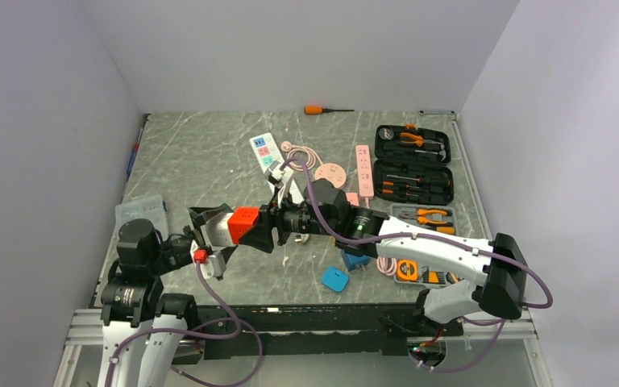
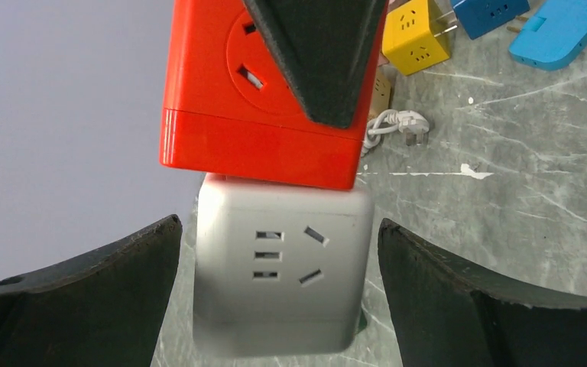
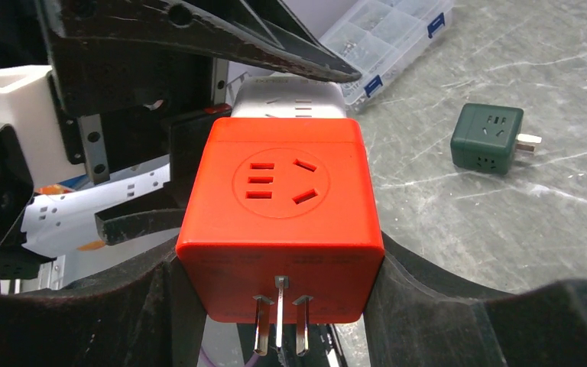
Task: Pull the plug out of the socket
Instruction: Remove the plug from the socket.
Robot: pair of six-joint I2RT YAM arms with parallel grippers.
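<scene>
A red cube socket (image 1: 243, 223) hangs in the air over the table's near left. My right gripper (image 1: 272, 228) is shut on it; in the right wrist view (image 3: 275, 264) the fingers press both its sides, and its red body (image 3: 279, 222) shows three bare prongs facing the camera. A grey-white cube plug (image 2: 283, 275) sits joined to the red cube's (image 2: 267, 99) far face; its top edge shows in the right wrist view (image 3: 287, 98). My left gripper (image 2: 279, 225) is open, its fingers on either side of the grey cube with a small gap each side; it also shows from above (image 1: 212, 230).
On the table lie a dark green cube (image 3: 489, 138), a yellow cube (image 2: 416, 34), blue cubes (image 1: 335, 279), a white cable (image 2: 394, 126), a clear parts box (image 1: 139, 211), power strips (image 1: 363, 169), an open tool case (image 1: 413, 161) and a screwdriver (image 1: 322, 110).
</scene>
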